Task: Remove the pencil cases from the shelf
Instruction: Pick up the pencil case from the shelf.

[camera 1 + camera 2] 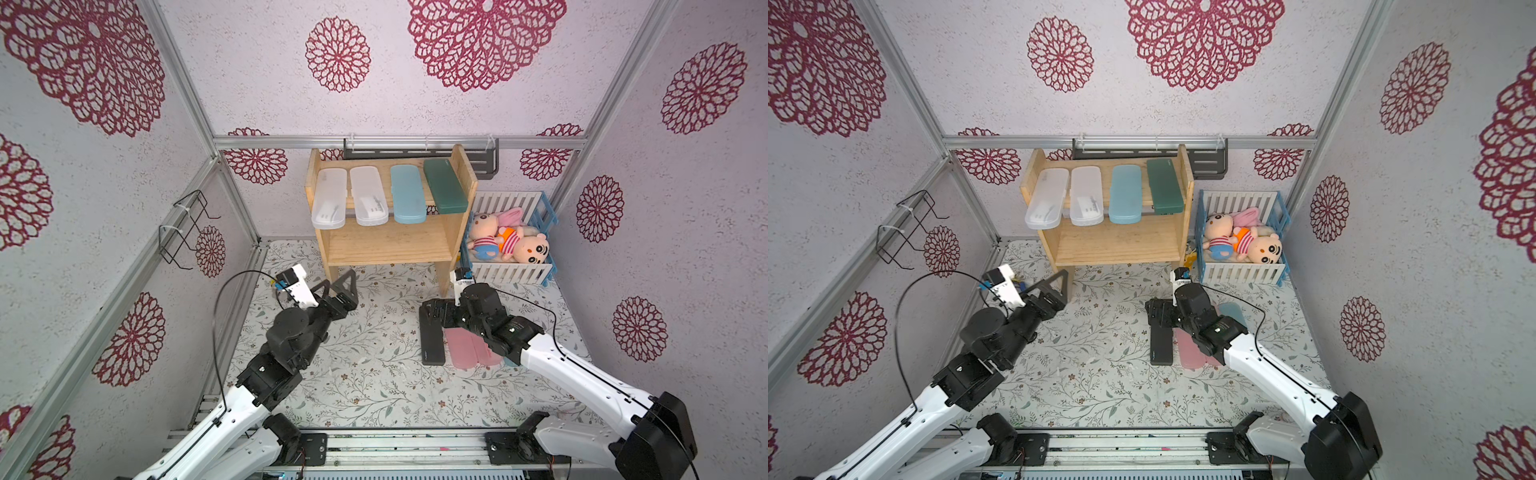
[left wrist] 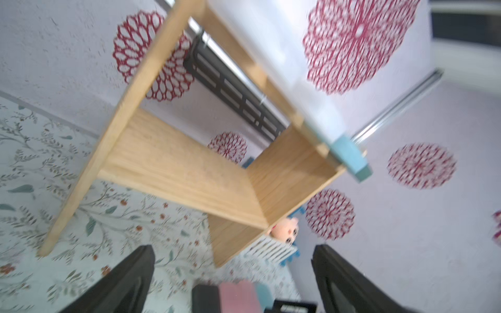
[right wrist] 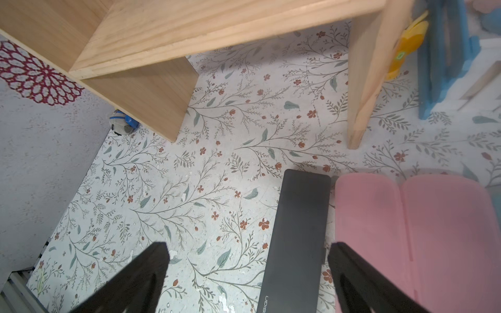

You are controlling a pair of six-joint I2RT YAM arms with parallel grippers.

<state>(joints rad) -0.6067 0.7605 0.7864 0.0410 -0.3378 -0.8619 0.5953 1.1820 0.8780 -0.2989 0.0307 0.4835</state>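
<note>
In both top views the wooden shelf (image 1: 386, 245), at 12 o'clock, carries 4 rounded plastic pencil cases (image 1: 408, 194) on top: 2 frosted, 1 light blue, 1 dark green. On the floral mat (image 1: 374, 374) lies 1 flat black case (image 1: 432, 345), with 2 pink cases (image 1: 463, 351) at its 3 o'clock.
Left wrist view: left gripper (image 2: 233, 249) spread, empty.
Right wrist view: right gripper (image 3: 248, 249) spread over the black case.

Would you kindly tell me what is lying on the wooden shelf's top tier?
Four pencil cases: two frosted white, one light blue, one dark green. The board beneath them is mostly covered.
</note>
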